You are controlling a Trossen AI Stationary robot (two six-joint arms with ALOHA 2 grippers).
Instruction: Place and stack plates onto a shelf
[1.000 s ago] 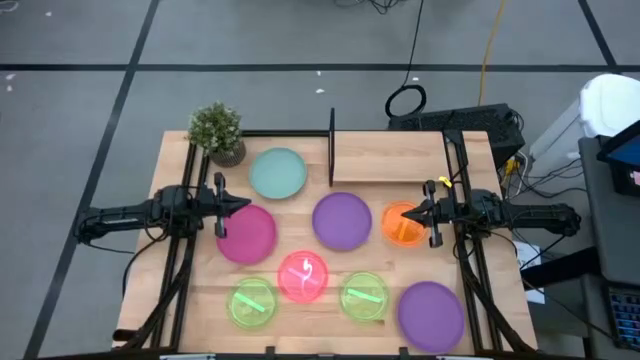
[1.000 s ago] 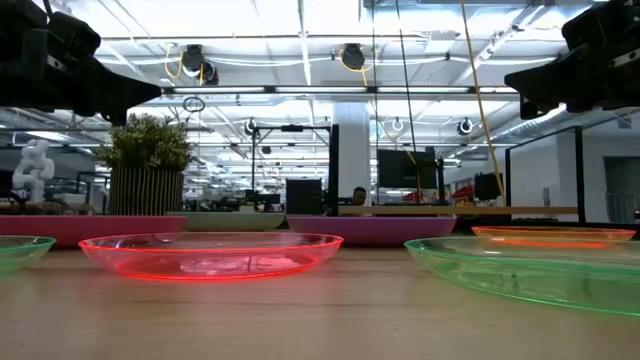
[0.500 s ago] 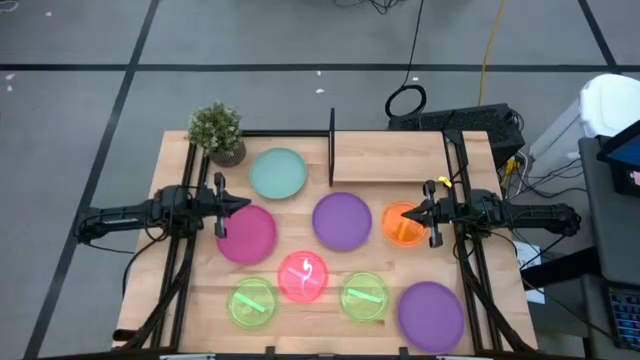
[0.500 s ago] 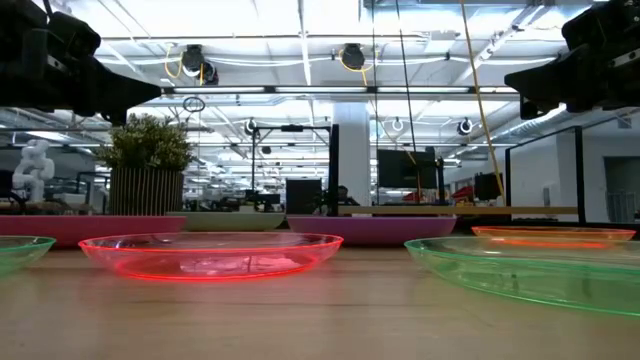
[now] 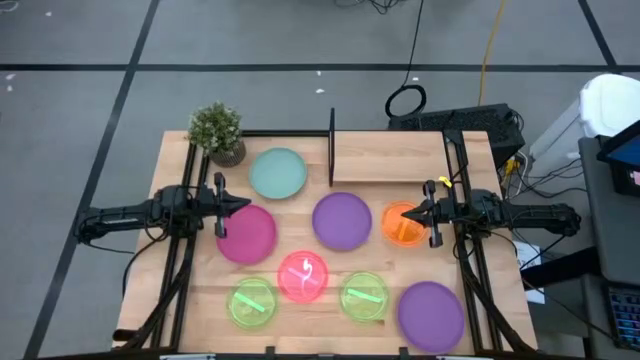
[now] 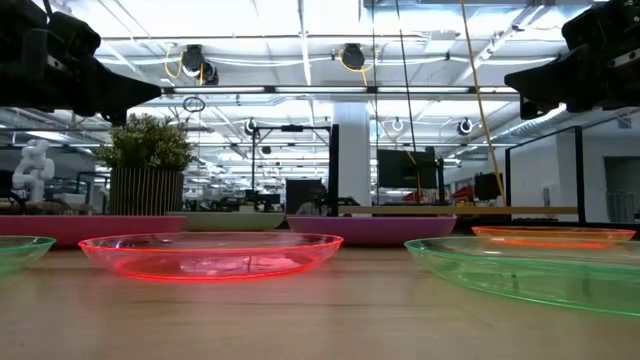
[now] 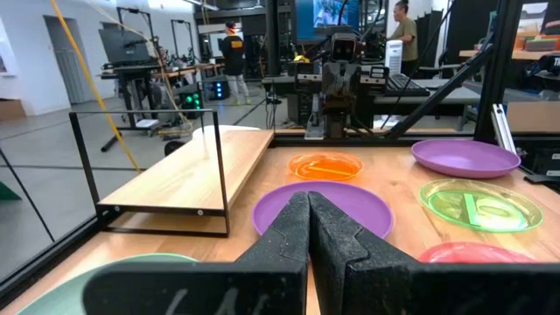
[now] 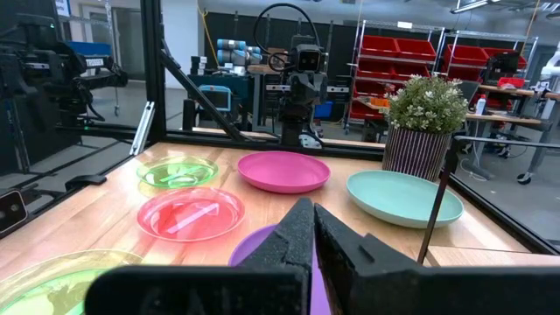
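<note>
Several plates lie flat on the wooden table: pale teal [image 5: 278, 172], magenta [image 5: 247, 233], purple [image 5: 342, 220], orange [image 5: 402, 224], pink [image 5: 303, 276], two green [image 5: 252, 302] [image 5: 364, 296], and a second purple [image 5: 431, 313]. The shelf [image 5: 390, 158], a low light-wood board with a black upright panel [image 5: 331, 148], stands at the far middle with nothing on it. My left gripper [image 5: 247, 204] hovers shut and level above the magenta plate's far edge. My right gripper [image 5: 405, 213] hovers shut and level over the orange plate. Both hold nothing [image 7: 310, 206] [image 8: 308, 210].
A potted plant [image 5: 217, 131] stands at the far left corner beside the teal plate. Black frame rails [image 5: 178, 270] [image 5: 470, 270] run along the table's left and right sides. Bare wood shows between the shelf and the purple plate. People stand in the room beyond [image 7: 404, 26].
</note>
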